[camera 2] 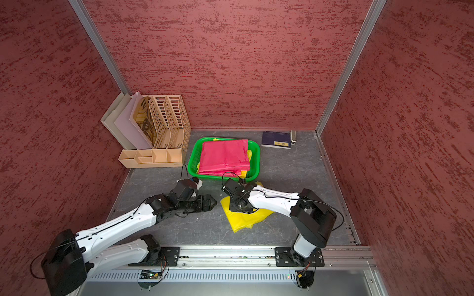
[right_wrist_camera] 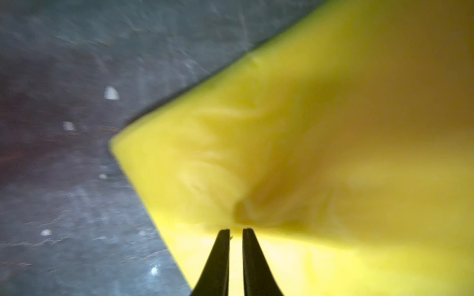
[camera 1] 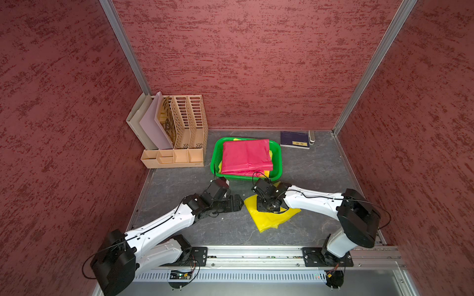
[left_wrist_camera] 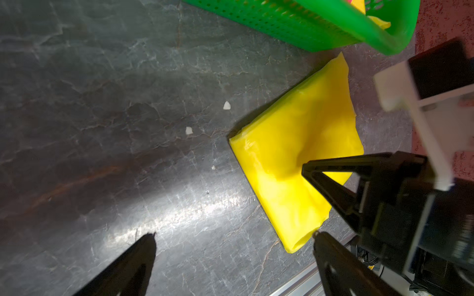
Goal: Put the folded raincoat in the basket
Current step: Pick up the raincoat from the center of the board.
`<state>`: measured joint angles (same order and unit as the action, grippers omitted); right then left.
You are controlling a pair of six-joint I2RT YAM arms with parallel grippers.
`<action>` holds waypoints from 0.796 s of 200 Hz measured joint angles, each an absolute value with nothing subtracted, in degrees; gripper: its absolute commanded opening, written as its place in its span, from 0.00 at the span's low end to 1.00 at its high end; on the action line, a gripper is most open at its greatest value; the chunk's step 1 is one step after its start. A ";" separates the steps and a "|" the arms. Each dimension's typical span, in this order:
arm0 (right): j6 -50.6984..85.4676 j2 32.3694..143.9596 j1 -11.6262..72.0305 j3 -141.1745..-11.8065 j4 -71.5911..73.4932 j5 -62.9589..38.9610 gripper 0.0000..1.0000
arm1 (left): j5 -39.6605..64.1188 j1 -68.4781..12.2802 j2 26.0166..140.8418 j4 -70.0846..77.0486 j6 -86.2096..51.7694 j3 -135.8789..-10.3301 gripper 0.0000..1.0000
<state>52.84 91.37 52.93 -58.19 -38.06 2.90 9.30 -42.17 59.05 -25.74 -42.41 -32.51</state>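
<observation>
**Yellow raincoat on the table, outside the basket**

I find the yellow raincoat (camera 1: 272, 220) lying folded on the dark table (camera 1: 320, 179), outside the basket (camera 1: 278, 156). Its far corner sits just beside the basket's near wall; I cannot tell whether they touch.

The right gripper (right_wrist_camera: 236, 230) points down onto this raincoat, near its edge on the left arm's side. In the right wrist view, which is blurred, its tips stand a thin slit apart and hover just above the film. The plastic is puckered just beyond them. I cannot tell whether any film is caught between the tips.

The left gripper (left_wrist_camera: 234, 234) is spread wide and holds nothing. It sits over bare table just beside the yellow raincoat, pointing toward it.

Inside the basket a red raincoat (camera 1: 246, 156) lies folded flat and fills most of it, with yellow edges showing beneath.

A beige file organizer (camera 1: 179, 128) stands on the left arm's side of the basket, against the back wall. A dark blue notebook (camera 1: 294, 139) lies on the other side. Small white flecks (left_wrist_camera: 227, 105) lie on the table near the left gripper.
</observation>
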 measured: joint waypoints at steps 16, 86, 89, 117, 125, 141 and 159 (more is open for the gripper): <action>50.30 87.61 52.34 -60.97 -40.71 3.64 0.62 | 11.53 -42.35 57.04 -23.77 -44.36 -29.26 1.00; 37.23 77.14 38.22 -58.15 -50.09 7.79 0.65 | 14.55 -50.76 69.38 -9.72 -52.29 -25.87 1.00; 36.73 77.17 37.52 -57.69 -50.22 7.81 0.65 | 14.61 -50.98 69.80 -9.02 -52.53 -26.17 0.99; 32.40 78.24 31.53 -55.96 -50.13 8.01 0.65 | 13.85 -53.19 76.05 -2.92 -54.92 -28.84 0.98; 31.14 78.81 29.63 -55.83 -49.47 7.99 0.65 | 13.58 -53.71 77.84 -1.72 -55.44 -29.82 0.98; 28.99 80.12 26.57 -55.75 -48.07 7.97 0.65 | 13.21 -54.59 80.97 0.16 -56.16 -31.75 0.97; 26.74 81.67 23.70 -55.31 -45.71 7.66 0.65 | 12.99 -55.33 83.74 1.63 -56.77 -33.65 0.97</action>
<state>26.74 81.67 23.70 -55.31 -45.71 7.66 12.99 -55.33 83.74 1.63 -56.77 -33.65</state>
